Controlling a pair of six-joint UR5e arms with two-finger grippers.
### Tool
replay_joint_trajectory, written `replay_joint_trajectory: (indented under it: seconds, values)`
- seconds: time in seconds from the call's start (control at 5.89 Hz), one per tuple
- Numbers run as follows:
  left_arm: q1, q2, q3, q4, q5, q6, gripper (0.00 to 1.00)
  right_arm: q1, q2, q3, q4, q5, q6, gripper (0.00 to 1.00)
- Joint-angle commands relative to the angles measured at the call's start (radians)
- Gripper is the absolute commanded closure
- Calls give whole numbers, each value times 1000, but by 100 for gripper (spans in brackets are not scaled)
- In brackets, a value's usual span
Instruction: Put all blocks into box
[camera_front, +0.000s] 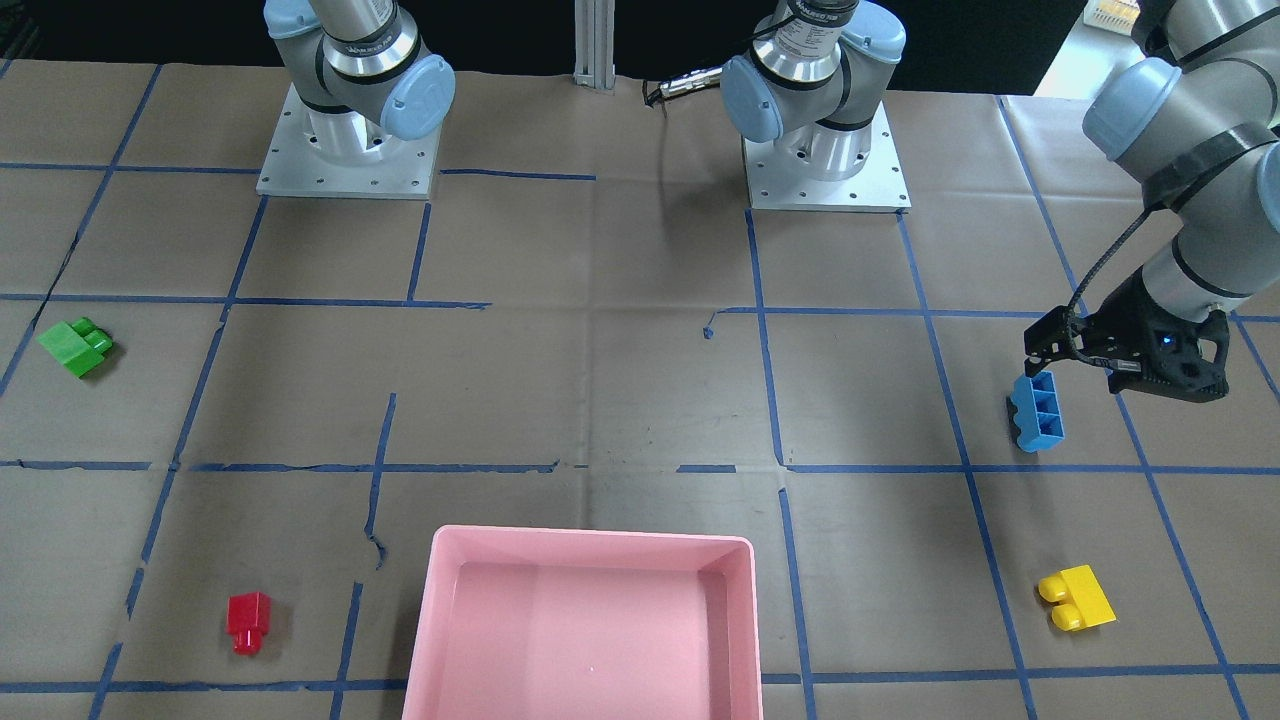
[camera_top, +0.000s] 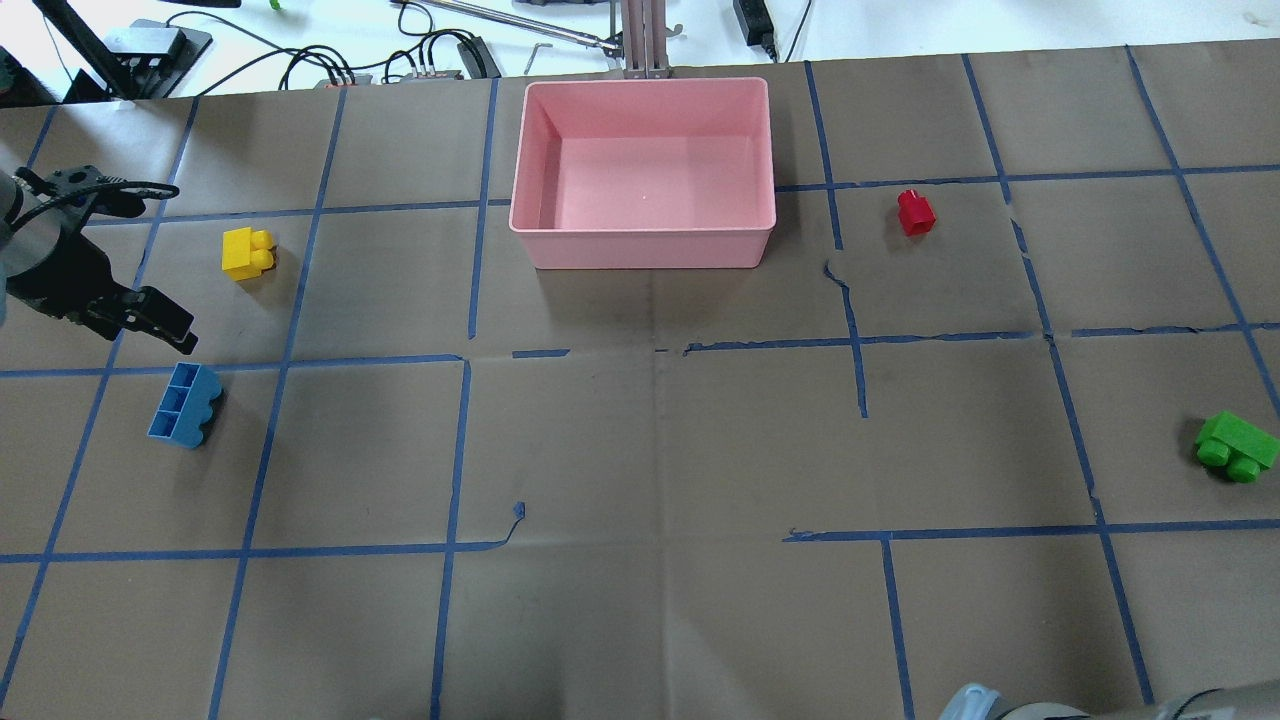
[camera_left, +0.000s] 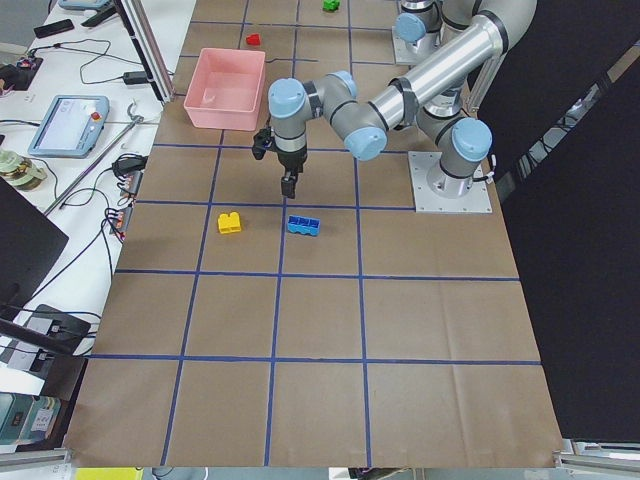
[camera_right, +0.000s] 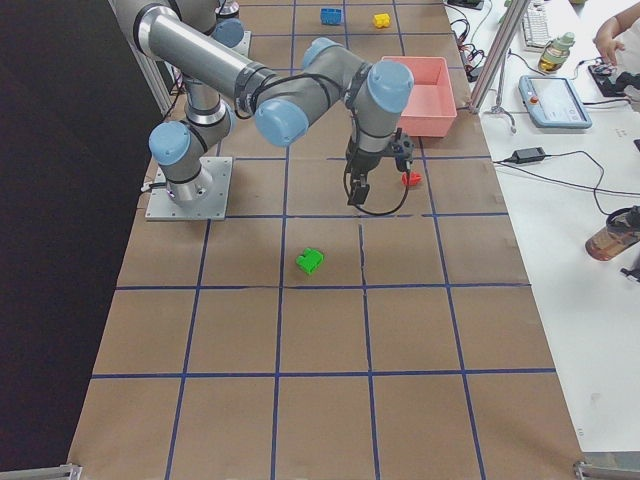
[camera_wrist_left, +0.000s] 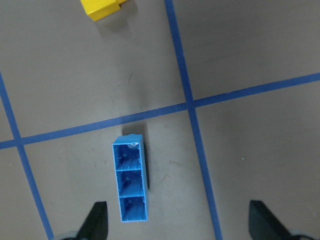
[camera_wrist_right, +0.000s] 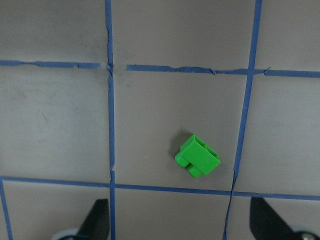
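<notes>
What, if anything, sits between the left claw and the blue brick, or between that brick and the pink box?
Nothing visible. The open left claw hangs above the blue brick, and the table from there to the pink box is bare; the yellow brick lies off that line.

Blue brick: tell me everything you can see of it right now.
The blue brick is a long, plastic-looking piece lying upside down on the brown paper table, three hollow cells facing up, studs underneath. One end lies right by a blue tape line. Nothing touches it but the table; the open left gripper hangs above it, off-centre. It is outside the pink box.
</notes>
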Motion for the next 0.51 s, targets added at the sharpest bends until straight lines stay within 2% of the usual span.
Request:
replay_joint_trajectory:
  seconds: [0.0, 0.34]
  values:
    - [58, -94, -31, 79, -4, 79, 1, -70, -4, 94, -55, -32, -335, 0]
    - [61, -152, -56, 108, -8, 83, 1, -71, -7, 152, -96, -34, -588, 0]
